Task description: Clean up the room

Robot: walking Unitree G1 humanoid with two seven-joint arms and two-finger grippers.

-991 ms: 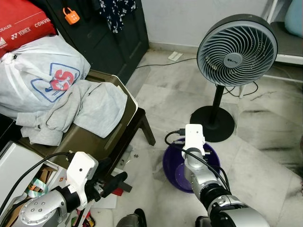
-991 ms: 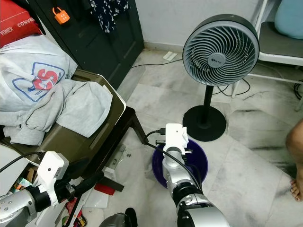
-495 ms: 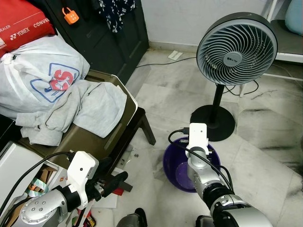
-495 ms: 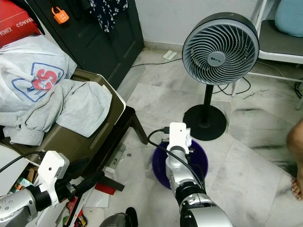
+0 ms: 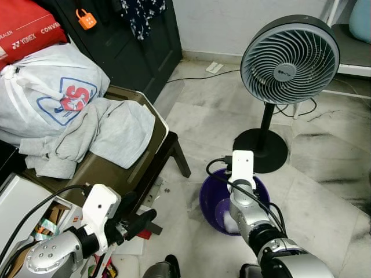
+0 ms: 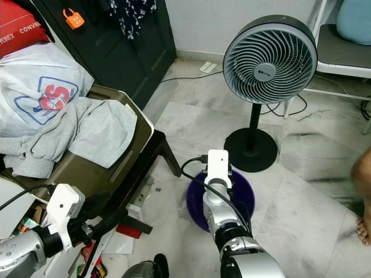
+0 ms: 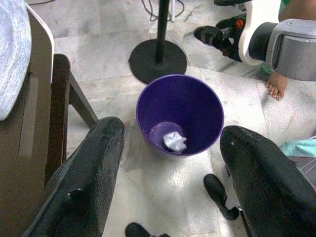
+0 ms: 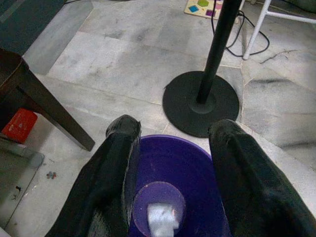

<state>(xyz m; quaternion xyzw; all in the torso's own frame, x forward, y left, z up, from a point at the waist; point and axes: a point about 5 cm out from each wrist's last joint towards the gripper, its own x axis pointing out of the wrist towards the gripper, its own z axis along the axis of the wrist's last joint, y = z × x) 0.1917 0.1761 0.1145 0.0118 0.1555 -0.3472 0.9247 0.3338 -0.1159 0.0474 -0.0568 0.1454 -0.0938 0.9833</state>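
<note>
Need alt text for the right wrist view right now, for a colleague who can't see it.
Two open black fingers of the right gripper hang over a purple bin with a crumpled white wad at its bottom. Beyond stands a fan's round black base on grey marble floor.

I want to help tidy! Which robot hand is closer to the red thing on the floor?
Left. The left hand hovers open right beside the small red packet near the dark wooden chair; the right hand is over the purple plastic bin.

Crumpled paper [image 7: 174, 141] in bin [image 7: 197, 94]; fan [image 5: 288, 59] behind bin; chair [image 5: 152, 155] left.
</note>
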